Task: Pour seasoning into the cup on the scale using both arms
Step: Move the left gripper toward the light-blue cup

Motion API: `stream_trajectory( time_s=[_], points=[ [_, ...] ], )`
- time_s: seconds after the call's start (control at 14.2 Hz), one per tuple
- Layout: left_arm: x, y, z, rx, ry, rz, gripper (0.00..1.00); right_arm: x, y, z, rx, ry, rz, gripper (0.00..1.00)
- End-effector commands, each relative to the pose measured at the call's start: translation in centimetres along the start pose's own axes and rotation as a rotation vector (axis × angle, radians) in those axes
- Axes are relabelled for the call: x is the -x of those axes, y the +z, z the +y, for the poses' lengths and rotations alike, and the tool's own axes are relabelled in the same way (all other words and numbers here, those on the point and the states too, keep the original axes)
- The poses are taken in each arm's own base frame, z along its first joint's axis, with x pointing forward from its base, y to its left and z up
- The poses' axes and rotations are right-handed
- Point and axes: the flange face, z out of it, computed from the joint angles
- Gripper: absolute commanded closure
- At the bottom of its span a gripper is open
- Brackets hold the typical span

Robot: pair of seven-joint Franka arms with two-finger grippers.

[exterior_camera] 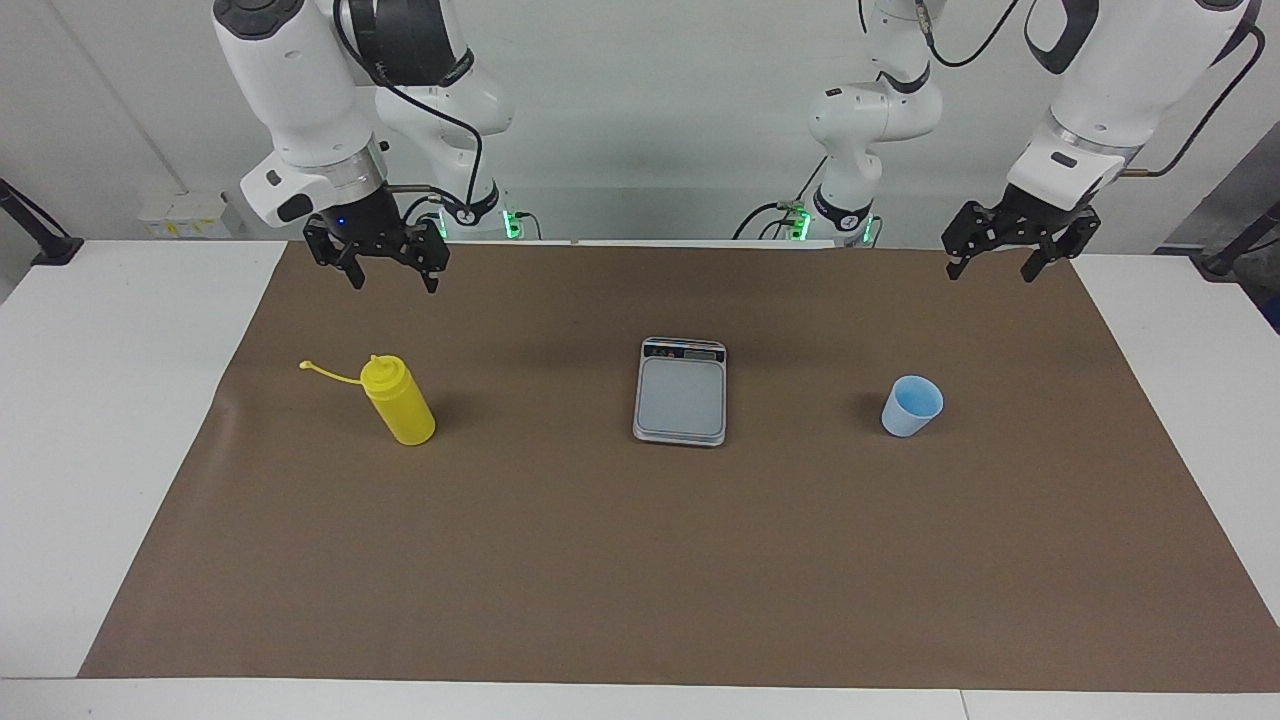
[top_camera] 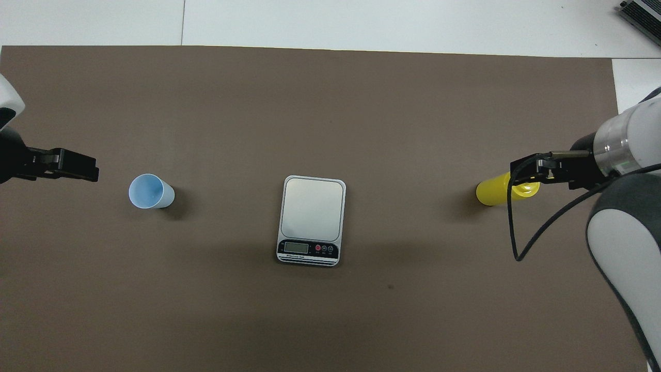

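Observation:
The yellow seasoning bottle (exterior_camera: 400, 402) stands upright on the brown mat toward the right arm's end, its cap strap sticking out sideways; it also shows in the overhead view (top_camera: 493, 191). The silver-grey scale (exterior_camera: 681, 392) (top_camera: 312, 217) lies at the mat's middle with nothing on its platform. The pale blue cup (exterior_camera: 912, 406) (top_camera: 150, 191) stands upright on the mat toward the left arm's end. My right gripper (exterior_camera: 393, 285) (top_camera: 526, 173) hangs open and empty in the air, over the bottle's top. My left gripper (exterior_camera: 990, 275) (top_camera: 77, 165) hangs open and empty over the mat beside the cup.
The brown mat (exterior_camera: 640, 560) covers most of the white table (exterior_camera: 100, 400). A black cable (top_camera: 516, 227) loops down from the right arm's wrist.

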Motion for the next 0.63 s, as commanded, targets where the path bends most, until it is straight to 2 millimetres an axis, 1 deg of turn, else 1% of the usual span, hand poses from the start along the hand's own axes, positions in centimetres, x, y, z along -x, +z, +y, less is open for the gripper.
stream_trajectory(
  time_s=[0.0,0.21,0.35,0.49,0.56],
  points=[
    [0.3,0.09,0.01,0.005,0.067,0.001,0.0,0.6,-0.16,0.14,-0.016,0.009,0.002,0.0],
    [0.33,0.12,-0.06,0.006,0.068,-0.002,0.0,0.51,-0.24,0.22,-0.017,0.009,0.005,0.0],
    [0.6,0.38,0.53,0.006,0.074,-0.019,0.0,0.45,-0.24,0.31,-0.016,0.009,0.005,0.0],
    [0.71,0.44,0.06,0.004,0.06,-0.012,0.0,0.42,-0.31,0.46,-0.018,0.013,0.007,0.0],
    [0.81,0.97,-0.17,0.003,0.059,-0.01,0.0,0.4,-0.32,0.47,-0.017,0.013,0.008,0.0]
  ],
)
